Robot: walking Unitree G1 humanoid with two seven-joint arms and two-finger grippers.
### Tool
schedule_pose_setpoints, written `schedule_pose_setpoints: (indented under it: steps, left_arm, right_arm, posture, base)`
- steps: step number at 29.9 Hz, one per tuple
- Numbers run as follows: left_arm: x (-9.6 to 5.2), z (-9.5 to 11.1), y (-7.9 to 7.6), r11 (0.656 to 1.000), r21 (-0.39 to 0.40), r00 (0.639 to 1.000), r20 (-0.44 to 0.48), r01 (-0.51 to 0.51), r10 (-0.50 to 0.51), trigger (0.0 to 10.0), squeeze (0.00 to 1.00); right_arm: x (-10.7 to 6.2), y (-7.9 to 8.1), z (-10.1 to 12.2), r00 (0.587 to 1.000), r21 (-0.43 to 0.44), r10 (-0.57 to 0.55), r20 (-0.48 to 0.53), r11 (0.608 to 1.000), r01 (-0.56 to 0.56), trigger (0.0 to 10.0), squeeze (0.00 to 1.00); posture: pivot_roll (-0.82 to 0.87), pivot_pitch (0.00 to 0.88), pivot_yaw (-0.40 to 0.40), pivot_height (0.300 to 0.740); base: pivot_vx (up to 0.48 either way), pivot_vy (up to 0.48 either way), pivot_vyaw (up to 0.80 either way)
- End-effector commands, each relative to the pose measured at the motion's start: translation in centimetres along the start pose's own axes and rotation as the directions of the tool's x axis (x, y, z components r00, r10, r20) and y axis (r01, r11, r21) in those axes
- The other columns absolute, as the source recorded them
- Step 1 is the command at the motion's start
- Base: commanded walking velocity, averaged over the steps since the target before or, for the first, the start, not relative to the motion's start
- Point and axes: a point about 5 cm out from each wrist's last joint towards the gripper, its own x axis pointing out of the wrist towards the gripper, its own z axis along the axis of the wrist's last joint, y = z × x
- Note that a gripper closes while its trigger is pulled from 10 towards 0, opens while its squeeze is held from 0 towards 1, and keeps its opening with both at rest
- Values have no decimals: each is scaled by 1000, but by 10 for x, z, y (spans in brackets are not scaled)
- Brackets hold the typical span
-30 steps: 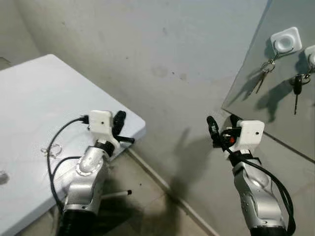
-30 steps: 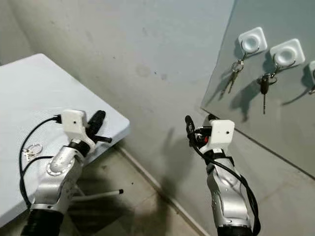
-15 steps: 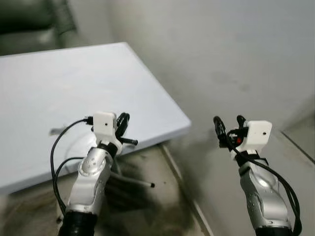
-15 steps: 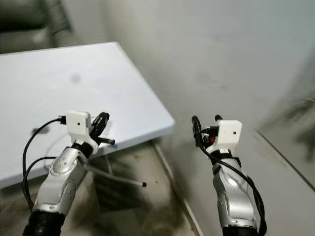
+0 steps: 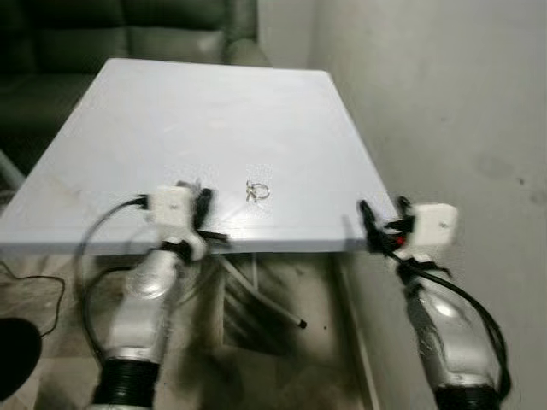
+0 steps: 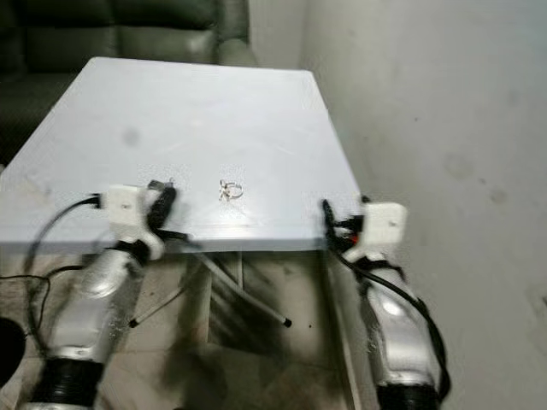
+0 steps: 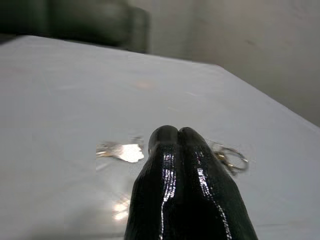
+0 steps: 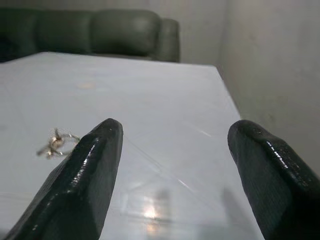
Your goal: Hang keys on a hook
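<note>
Change since earlier: camera has swung away from the wall with the hooks and hanging keys; the white table now lies straight ahead, with both arms raised at its near edge.
Head views, table [image 5: 214, 102]: white top, a dark sofa [image 5: 128, 30] behind it, a grey wall [image 5: 444, 102] along its right side.
Head views, keys [image 5: 257, 190]: a small ring with keys lies flat on the table, near the front edge, between the two arms and nearer the left one.
Head views, left gripper [image 5: 203, 207]: held just above the front edge of the table, left of the keys and apart from them; black fingers look pressed together, holding nothing.
Head views, right gripper [image 5: 384, 224]: at the table's front right corner, well apart from the keys; fingers spread, nothing between them.
Left wrist view: the two fingers [image 7: 192, 165] are closed tip to tip over the table [image 7: 60, 100]; the key ring [image 7: 231, 158] lies just beyond them on one side, a shiny key blade [image 7: 122, 150] on the other.
Right wrist view: fingers [image 8: 90, 165] wide apart and empty; the keys [image 8: 56, 143] lie on the table [image 8: 165, 110] past one fingertip; the sofa [image 8: 100, 32] stands behind.
</note>
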Motion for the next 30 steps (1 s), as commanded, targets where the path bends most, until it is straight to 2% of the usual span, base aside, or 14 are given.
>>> schedule_pose_setpoints:
  steps: [1, 5, 13, 30]
  left_arm:
    - [4, -1, -11, 999, -25, 999, -10, 35, -36, 10000, 0]
    - [4, -2, -9, 1000, 3, 1000, -12, 24, -24, 10000, 0]
    - [5, -1, -7, 1000, -3, 1000, -8, 12, -12, 10000, 0]
    - [6, -3, -8, 1000, -8, 1000, -10, 15, -15, 10000, 0]
  right_arm:
    - [-3, -12, -2, 998, 2, -54, -17, 999, 54, 10000, 0]
    - [-2, -13, 0, 999, -16, -46, -12, 999, 46, 10000, 0]
    - [-1, -11, 0, 999, -30, -39, -9, 999, 38, 10000, 0]
    - [-1, -10, -2, 1000, -37, -11, -20, 999, 10, 10000, 0]
  posture:
    - [-6, 51, -63, 740]
    - [-7, 51, -63, 740]
    - [-5, 46, -65, 740]
    - [4, 20, -71, 740]
  base:
    - [0, 0, 0]
    - [0, 0, 0]
    - [0, 0, 0]
    - [0, 319, 0]
